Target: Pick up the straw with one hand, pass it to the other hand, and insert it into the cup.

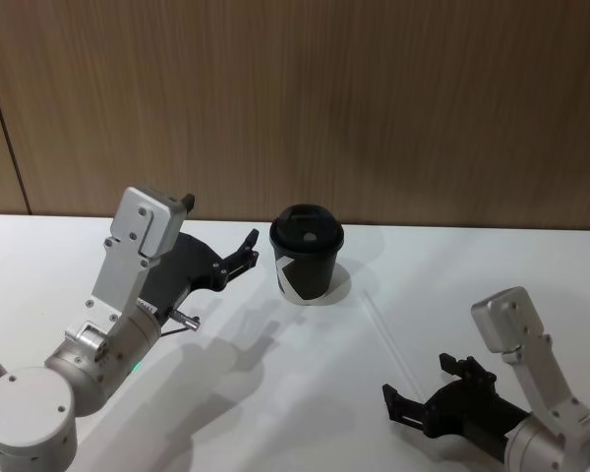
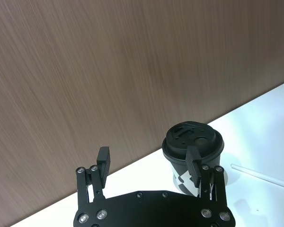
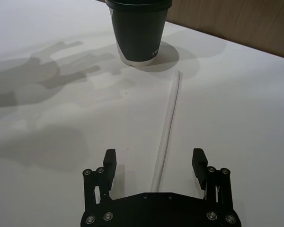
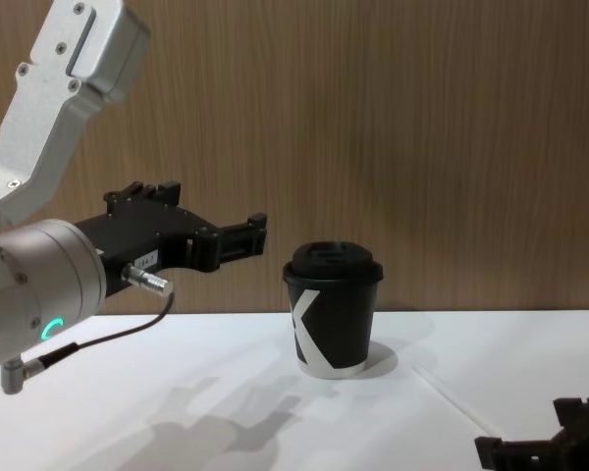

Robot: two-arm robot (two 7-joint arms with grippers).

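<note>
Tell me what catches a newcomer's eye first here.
The black lidded cup stands upright at centre. The white straw lies flat to its right, near end between the fingers of the open right gripper. The open left gripper hangs in the air left of the cup.

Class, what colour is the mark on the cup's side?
White: an angular mark on the black cup, clearest in the chest view.

The left gripper hangs raised at the left, reaching forward and inward, its fingers spread apart. The right gripper sits low at the near right, fingers likewise spread wide.
</note>
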